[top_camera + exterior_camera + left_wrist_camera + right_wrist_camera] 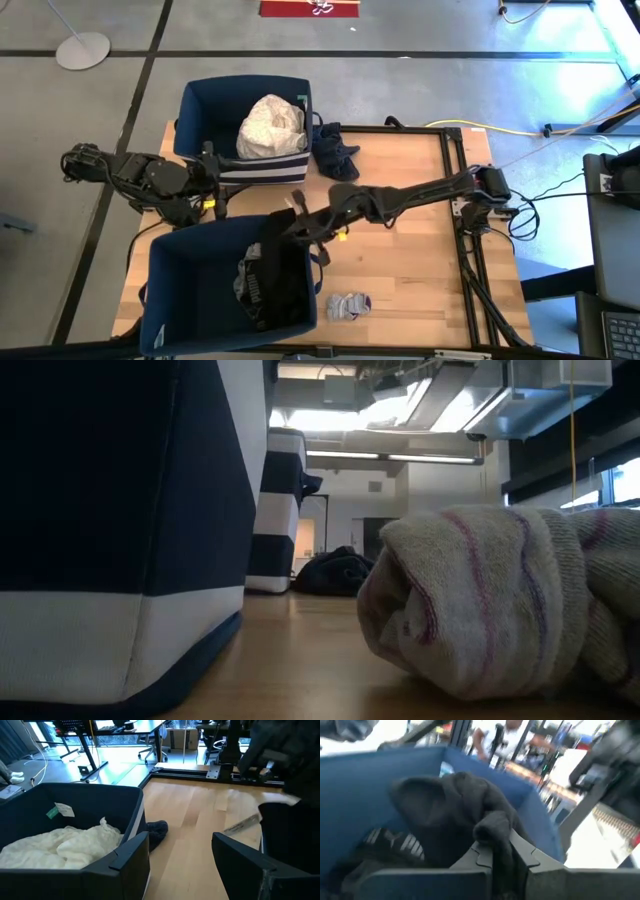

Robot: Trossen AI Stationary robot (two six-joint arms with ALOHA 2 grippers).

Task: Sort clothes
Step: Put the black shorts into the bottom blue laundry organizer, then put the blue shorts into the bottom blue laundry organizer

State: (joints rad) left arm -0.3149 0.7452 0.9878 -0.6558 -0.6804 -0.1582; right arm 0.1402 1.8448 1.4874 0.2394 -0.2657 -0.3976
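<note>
**A:** How many bins do we count from above?

**B:** Two, both navy fabric with a white stripe. The far bin (196, 112) sits at about eleven o'clock on the wooden table (410, 250); the near bin (180, 290) is at about seven o'clock.

**A:** And the clothes?

**B:** We see five pieces. One crumpled cream garment (271, 127) lies in the far bin, soft and wrinkled. One dark navy bundle (335, 152) sits on the table just beside that bin, at its three o'clock. In the near bin we make out a black piece with white lettering (250, 290), and a black garment (283, 245) hanging from the right gripper. One small rolled sock (346, 306), light terry with thin pink stripes, lies on the table at about six o'clock, apart from the near bin.

**A:** What do we say of the right gripper (501, 854)?

**B:** Its fingers are pinched together on a fold of the black garment, over the near bin's inner edge.

**A:** And the left gripper (180, 845)?

**B:** It hovers between the two bins at about nine o'clock, its two dark fingers spread wide, holding nothing.
</note>
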